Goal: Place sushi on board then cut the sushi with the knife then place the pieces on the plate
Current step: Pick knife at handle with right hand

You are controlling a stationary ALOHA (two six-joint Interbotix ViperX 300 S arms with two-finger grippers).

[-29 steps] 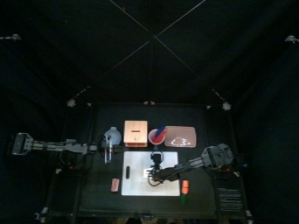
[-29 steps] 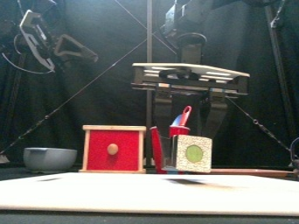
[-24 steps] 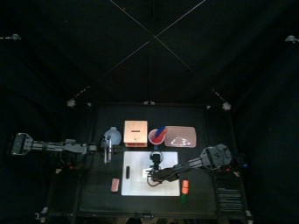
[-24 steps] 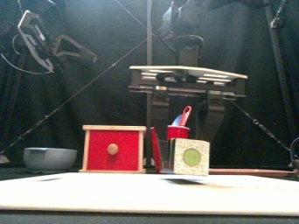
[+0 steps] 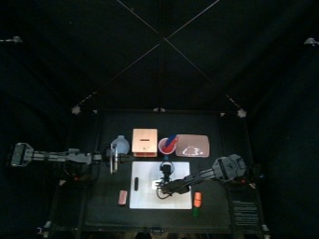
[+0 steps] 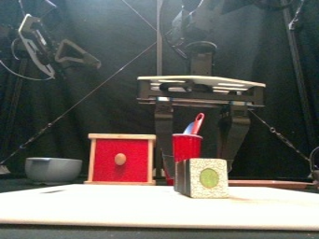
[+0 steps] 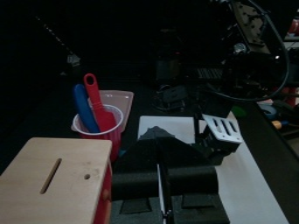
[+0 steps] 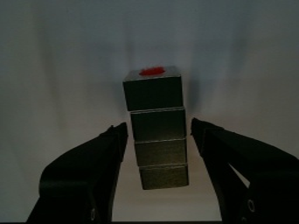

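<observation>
The dark green sushi roll (image 6: 204,177) lies flat on the white cutting board (image 6: 112,207), one end with a green centre facing the front. My right gripper (image 6: 200,164) hangs over it, open, with a jaw on each side and not touching. In the right wrist view the sushi roll (image 8: 155,128) shows as several stacked blocks between the spread fingers (image 8: 107,149). From above, the right gripper (image 5: 163,183) is over the board (image 5: 177,171). The red cup (image 6: 186,146) holds a blue and a red knife. The pink tray (image 5: 196,145) lies at the back. My left gripper (image 5: 118,159) rests shut at the left.
A wooden box with a red drawer front (image 6: 122,159) stands behind the board, with a blue-grey bowl (image 6: 52,168) to its left. Two small toy foods (image 5: 122,196) (image 5: 197,201), one pinkish and one orange, lie by the board's front corners.
The sushi roll, held tilted just above the board before, now rests on it. My right gripper's jaws have spread apart and let it go. The left arm has not moved.
</observation>
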